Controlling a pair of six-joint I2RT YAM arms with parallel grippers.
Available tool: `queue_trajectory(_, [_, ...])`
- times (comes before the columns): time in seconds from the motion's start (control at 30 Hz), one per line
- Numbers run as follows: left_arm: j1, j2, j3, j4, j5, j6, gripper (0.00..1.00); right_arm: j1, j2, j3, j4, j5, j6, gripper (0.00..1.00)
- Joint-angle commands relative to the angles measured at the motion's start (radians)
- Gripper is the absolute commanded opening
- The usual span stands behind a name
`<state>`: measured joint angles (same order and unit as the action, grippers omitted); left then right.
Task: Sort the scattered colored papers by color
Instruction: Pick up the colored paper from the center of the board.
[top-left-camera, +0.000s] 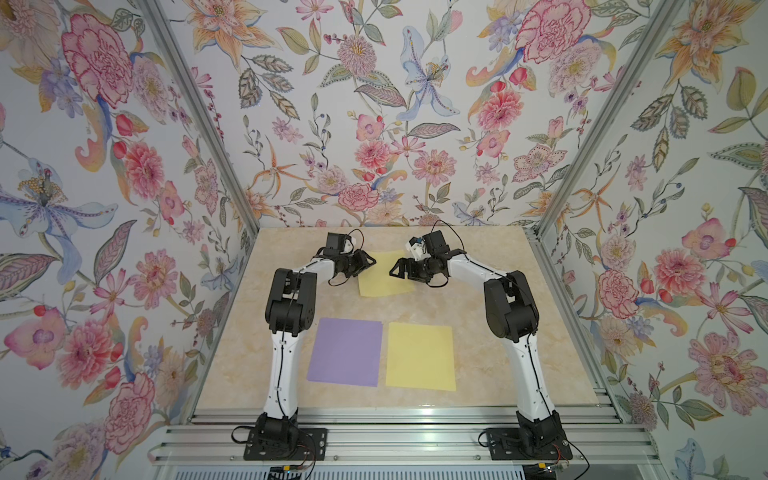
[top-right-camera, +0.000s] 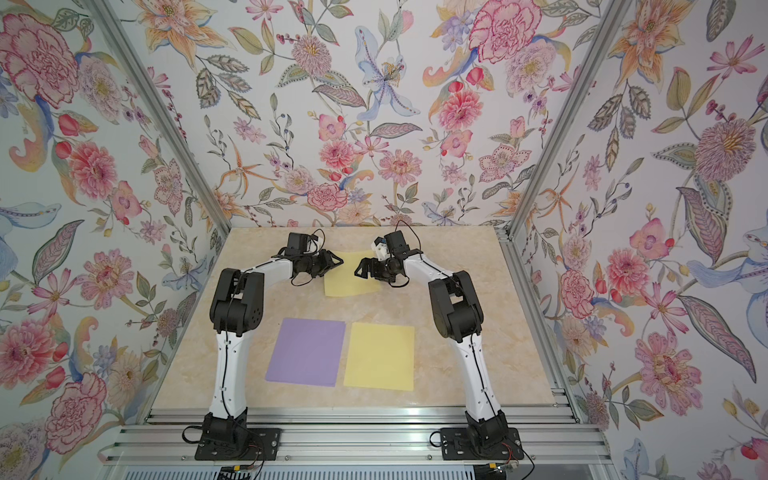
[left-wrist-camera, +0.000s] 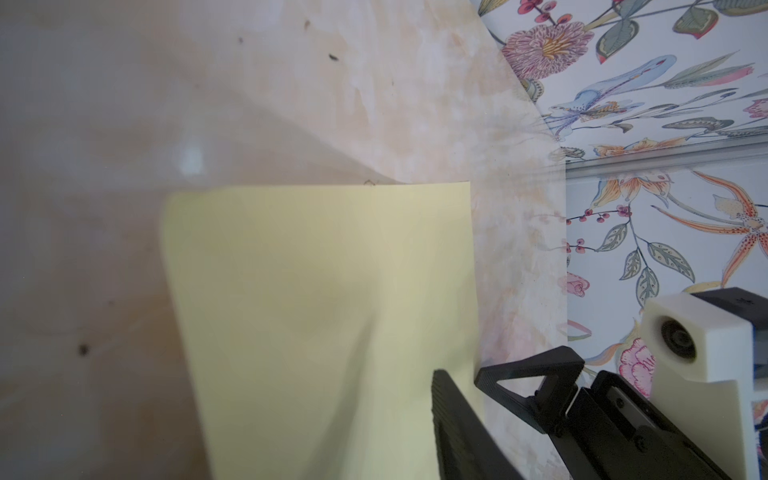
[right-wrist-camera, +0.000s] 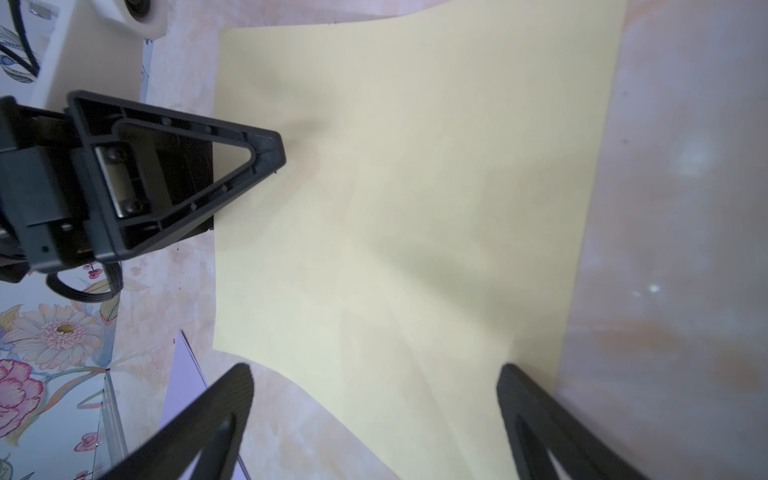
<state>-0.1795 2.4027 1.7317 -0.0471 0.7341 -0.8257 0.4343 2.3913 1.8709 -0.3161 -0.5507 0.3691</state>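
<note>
— Yellow and lavender paper, three sheets in all. Where do they lie?

— The lavender sheet (top-left-camera: 345, 351) and the near yellow sheet (top-left-camera: 419, 357) lie flat, side by side and almost touching, on the near half of the tabletop (top-left-camera: 498, 299). The far yellow sheet (top-left-camera: 384, 276) sits farther back, slightly askew. One of its edges looks bowed in the right wrist view.

— And the arms?

— Both rise from bases on the aluminium rail (top-left-camera: 395, 417), bend at the elbow and reach inward over the far sheet. The left fingers (right-wrist-camera: 249, 158) overlap its left edge; I cannot tell whether they are together or apart. The right fingers (right-wrist-camera: 523, 399) stand wide apart over its right edge.

— The room?

— A beige marbled tabletop, with floral wallpaper (top-left-camera: 374, 124) on three walls.
</note>
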Motion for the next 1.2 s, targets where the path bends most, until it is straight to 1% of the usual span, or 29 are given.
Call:
queue_trajectory(0.0, [0.012,0.043,0.027,-0.167,0.056,0.093,0.4,0.004,0.002,-0.029,-0.09,0.004,-0.008,0.95])
queue_trajectory(0.1, [0.02,0.022,0.032,-0.261,0.047,0.175,0.38,0.004,0.002,-0.027,-0.092,0.004,-0.009,0.95])
queue_trajectory(0.3, [0.041,-0.024,-0.025,-0.306,0.033,0.236,0.34,0.007,0.004,-0.023,-0.09,0.003,-0.006,0.95])
queue_trajectory(0.33, [0.043,-0.025,-0.03,-0.31,0.029,0.244,0.29,0.008,0.003,-0.024,-0.09,0.003,-0.007,0.95])
queue_trajectory(0.4, [0.043,-0.022,-0.035,-0.314,0.022,0.251,0.15,0.007,0.005,-0.024,-0.091,0.003,-0.006,0.95])
queue_trajectory(0.43, [0.043,-0.019,-0.035,-0.315,0.022,0.251,0.1,0.009,0.005,-0.023,-0.093,0.003,-0.006,0.95])
queue_trajectory(0.47, [0.043,-0.016,-0.033,-0.315,0.021,0.251,0.06,0.01,0.005,-0.025,-0.095,0.003,-0.006,0.95])
queue_trajectory(0.53, [0.043,-0.017,-0.028,-0.313,0.014,0.253,0.01,0.01,0.003,-0.026,-0.097,0.003,-0.009,0.95])
queue_trajectory(0.77, [0.041,-0.056,0.001,-0.315,0.023,0.246,0.0,0.015,-0.014,-0.004,-0.108,0.006,-0.027,0.95])
queue_trajectory(0.9, [0.024,-0.102,0.021,-0.312,0.024,0.233,0.0,0.012,-0.066,0.061,-0.178,0.04,-0.071,0.95])
queue_trajectory(1.0, [-0.009,-0.155,0.052,-0.312,0.019,0.214,0.0,0.003,-0.162,0.116,-0.272,0.133,-0.139,0.96])
queue_trajectory(1.03, [-0.024,-0.177,0.067,-0.311,0.018,0.202,0.0,-0.002,-0.207,0.124,-0.3,0.18,-0.162,0.97])
queue_trajectory(1.1, [-0.052,-0.218,0.089,-0.311,0.007,0.174,0.0,-0.018,-0.299,0.121,-0.349,0.272,-0.197,0.99])
queue_trajectory(1.17, [-0.089,-0.273,0.1,-0.308,-0.005,0.14,0.0,-0.043,-0.409,0.077,-0.387,0.371,-0.223,1.0])
